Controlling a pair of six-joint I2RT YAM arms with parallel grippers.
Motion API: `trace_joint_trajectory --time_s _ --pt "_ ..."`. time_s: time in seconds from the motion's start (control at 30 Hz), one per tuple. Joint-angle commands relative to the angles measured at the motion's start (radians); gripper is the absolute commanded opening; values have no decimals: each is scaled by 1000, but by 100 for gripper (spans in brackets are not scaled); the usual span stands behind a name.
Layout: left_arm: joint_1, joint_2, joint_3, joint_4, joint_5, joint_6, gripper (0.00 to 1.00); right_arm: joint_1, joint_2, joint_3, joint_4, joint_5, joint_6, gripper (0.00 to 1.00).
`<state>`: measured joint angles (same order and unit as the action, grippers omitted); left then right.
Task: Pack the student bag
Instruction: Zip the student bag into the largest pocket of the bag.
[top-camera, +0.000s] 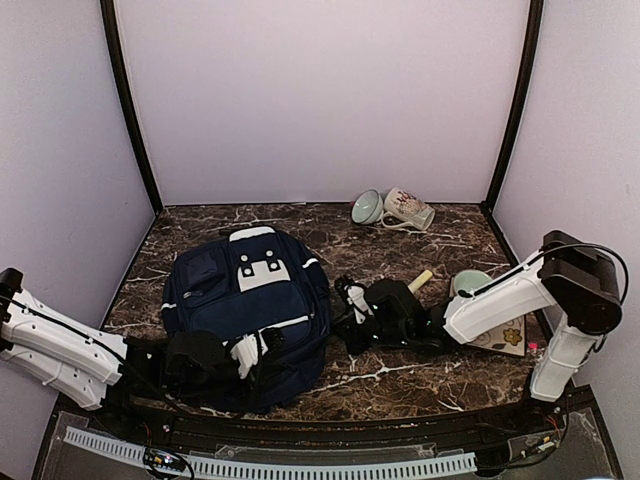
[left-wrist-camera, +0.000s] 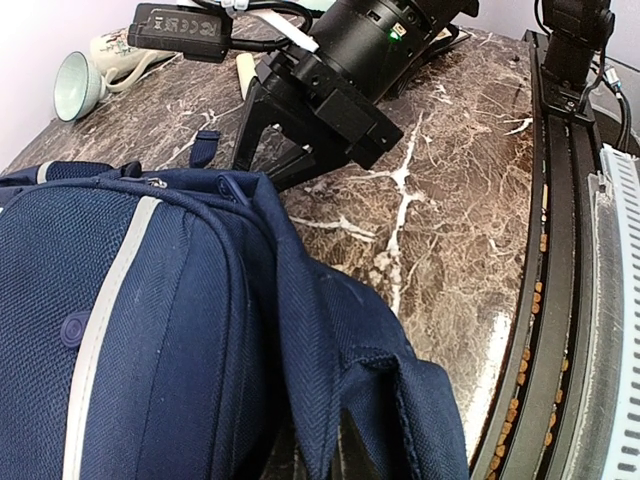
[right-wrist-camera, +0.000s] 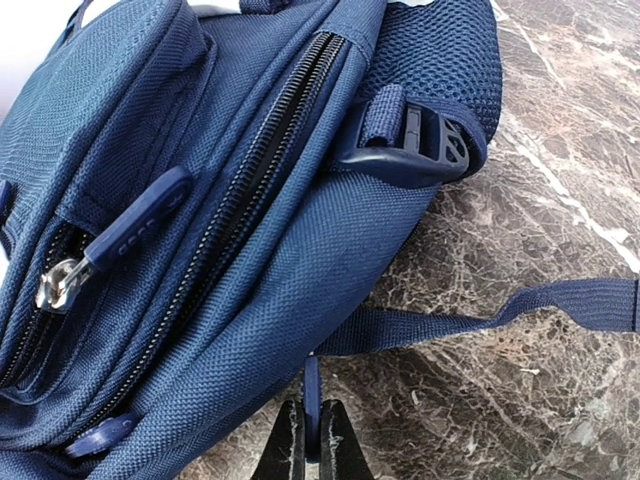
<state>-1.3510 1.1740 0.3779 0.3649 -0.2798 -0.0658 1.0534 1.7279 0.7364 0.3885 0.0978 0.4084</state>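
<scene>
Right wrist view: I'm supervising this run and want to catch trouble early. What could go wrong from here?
1. The right gripper is shut on only a thin navy tab at the edge of the large navy-blue fabric backpack; it may slip out under a pull.
2. The loose navy webbing strap lies on the marble table right beside that grip and could snag.
3. Pulling may drag the whole bag; whether the left gripper anchors it cannot be told.

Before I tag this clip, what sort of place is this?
Likely a robot test booth: plain lilac walls box in a marble-patterned tabletop, with left arm and right arm mounted at its edge.
</scene>
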Motion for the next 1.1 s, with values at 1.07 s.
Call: trace_joint_trajectory --time_s 1.07 --pt "-16 0 3 80 57 -27 0 26 -176 -109 -54 -49 2 0"
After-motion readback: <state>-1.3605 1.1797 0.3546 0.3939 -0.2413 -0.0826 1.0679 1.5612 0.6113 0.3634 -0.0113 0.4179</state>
